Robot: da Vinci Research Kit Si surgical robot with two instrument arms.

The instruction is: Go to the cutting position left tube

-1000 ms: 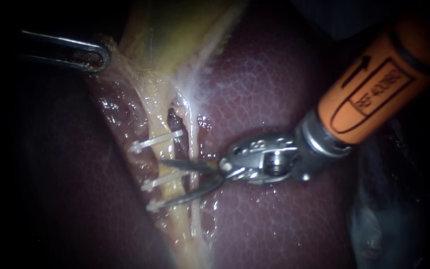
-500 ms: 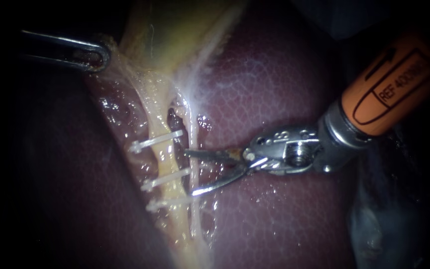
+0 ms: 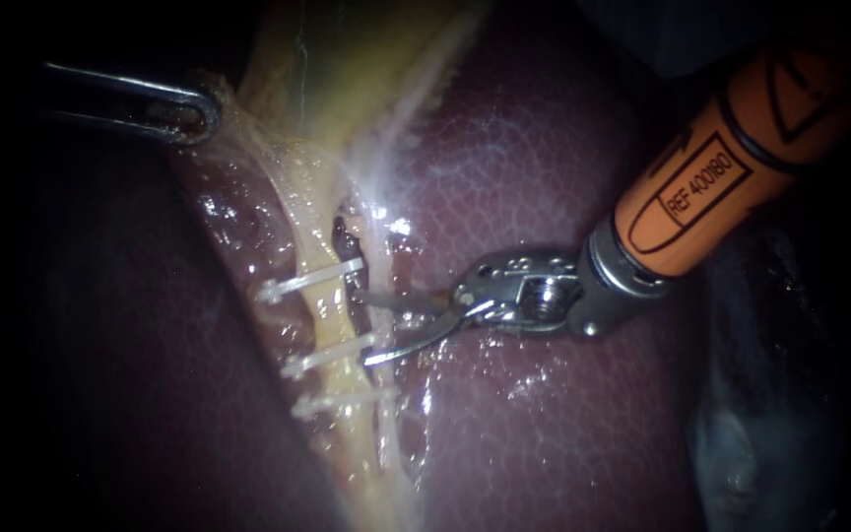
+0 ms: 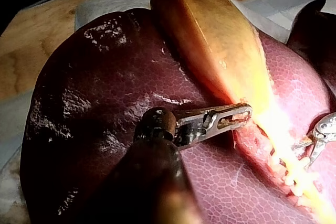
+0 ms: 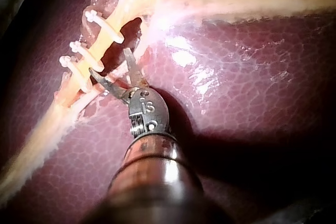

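Observation:
The yellowish left tube runs down from the gallbladder and carries three white clips. A thinner whitish right tube lies just beside it. My right instrument, a pair of blades, stands open with its tips at the right edge of the left tube, between the upper and middle clips. The thin right tube lies within the blades' gap. In the right wrist view the open blades reach toward the clips. My left instrument is shut on the gallbladder's edge.
Dark red liver surrounds the tubes and lies under the right instrument's orange shaft. In the left wrist view the liver rests on a white cloth over a wooden bench. My right instrument shows beyond the gallbladder.
The right instrument's blades drew back to the right off the left tube, then came back left and slightly higher, with a narrower gap. The left instrument stays put.

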